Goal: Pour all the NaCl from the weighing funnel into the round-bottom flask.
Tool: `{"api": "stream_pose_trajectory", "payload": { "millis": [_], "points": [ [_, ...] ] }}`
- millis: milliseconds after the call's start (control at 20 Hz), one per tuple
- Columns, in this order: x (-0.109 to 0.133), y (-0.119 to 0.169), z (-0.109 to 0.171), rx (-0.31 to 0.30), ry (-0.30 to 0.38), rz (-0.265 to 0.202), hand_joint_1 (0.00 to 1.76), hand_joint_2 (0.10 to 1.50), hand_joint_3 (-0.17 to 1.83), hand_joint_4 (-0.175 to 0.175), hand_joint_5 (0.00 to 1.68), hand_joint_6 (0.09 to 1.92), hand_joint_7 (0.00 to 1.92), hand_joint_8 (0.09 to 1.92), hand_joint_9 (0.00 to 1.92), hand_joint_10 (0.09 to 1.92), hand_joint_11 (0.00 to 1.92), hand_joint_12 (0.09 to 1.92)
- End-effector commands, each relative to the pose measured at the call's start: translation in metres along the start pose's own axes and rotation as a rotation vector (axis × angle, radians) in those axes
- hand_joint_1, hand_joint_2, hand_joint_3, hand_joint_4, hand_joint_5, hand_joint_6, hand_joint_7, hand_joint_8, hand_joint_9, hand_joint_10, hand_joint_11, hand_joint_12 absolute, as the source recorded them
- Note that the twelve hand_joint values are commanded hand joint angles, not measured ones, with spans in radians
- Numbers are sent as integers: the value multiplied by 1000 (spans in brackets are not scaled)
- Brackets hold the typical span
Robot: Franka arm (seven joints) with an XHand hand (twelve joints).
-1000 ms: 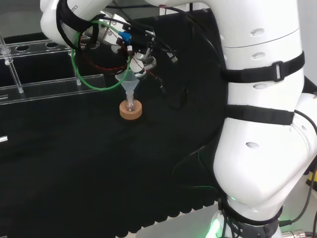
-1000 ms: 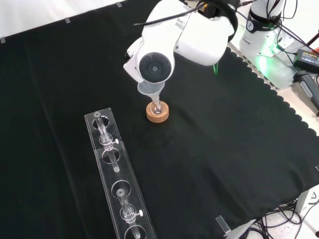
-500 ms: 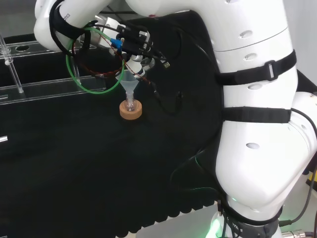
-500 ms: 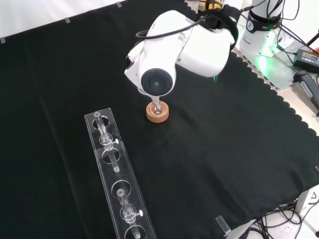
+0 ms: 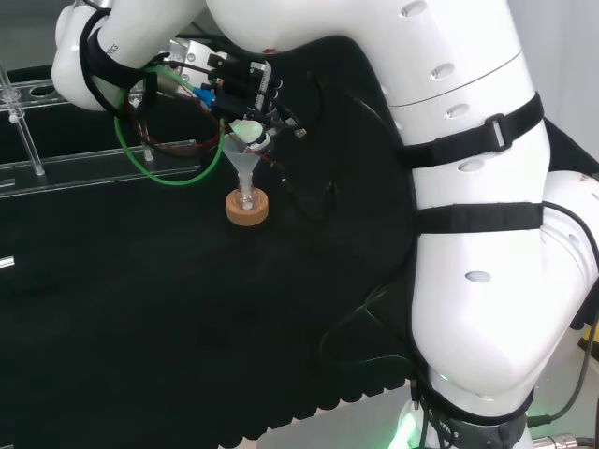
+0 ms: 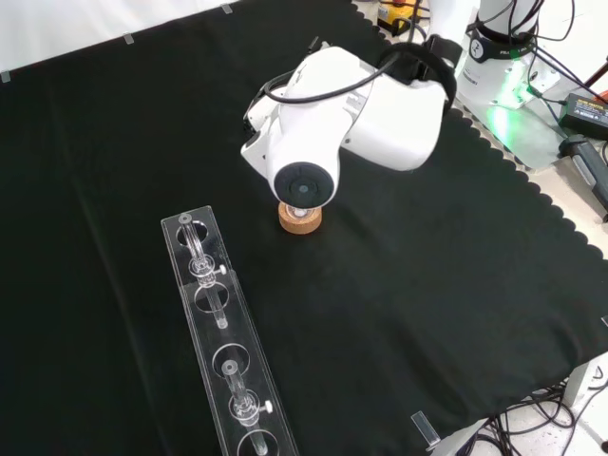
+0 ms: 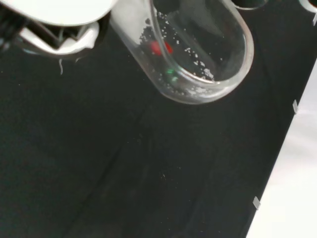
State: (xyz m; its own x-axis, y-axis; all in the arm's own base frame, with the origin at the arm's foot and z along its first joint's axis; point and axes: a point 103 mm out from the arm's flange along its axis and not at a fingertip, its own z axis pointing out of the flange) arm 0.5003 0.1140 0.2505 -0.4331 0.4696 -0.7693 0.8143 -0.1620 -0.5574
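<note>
One blurred white part of the hand (image 7: 59, 12) is being caught by the wrist camera, and how far it is closed cannot be told. The weighing funnel (image 7: 198, 49) is being carried close under the palm, so a hold on it is being judged likely. Scattered white grains are being left clinging to its glass wall, with a white mass of salt still lying inside. The pouring step is therefore being judged still under way. Its long axis is being held slanted, though which end is being pointed down cannot be told. Below the hand in the head view, a clear conical funnel (image 5: 241, 161) is being held in the neck of the round-bottom flask (image 5: 246, 195), which is being borne by a cork ring (image 5: 247, 210). A steeper tilt or a tap is being called for next, with the outlet kept over the cone.
</note>
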Motion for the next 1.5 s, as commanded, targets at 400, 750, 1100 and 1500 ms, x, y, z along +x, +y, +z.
{"api": "stream_pose_trajectory", "payload": {
  "millis": [400, 750, 1100, 1500],
  "points": [
    [1, -4, -4, 0, -21, 13, 1235, 458, 840, -175, 1657, 87, 1920, 221, 1920, 365, 1885, 318],
    [-1, -6, 2, 16, -28, 15, 1235, 458, 840, -175, 1657, 87, 1920, 221, 1920, 366, 1885, 316],
    [12, 1, 1, 52, -74, 6, 1235, 458, 840, -175, 1658, 87, 1920, 221, 1920, 367, 1886, 315],
    [11, -2, -11, 73, -115, 33, 1235, 458, 840, -175, 1658, 87, 1920, 221, 1920, 367, 1887, 314]
  ]
}}
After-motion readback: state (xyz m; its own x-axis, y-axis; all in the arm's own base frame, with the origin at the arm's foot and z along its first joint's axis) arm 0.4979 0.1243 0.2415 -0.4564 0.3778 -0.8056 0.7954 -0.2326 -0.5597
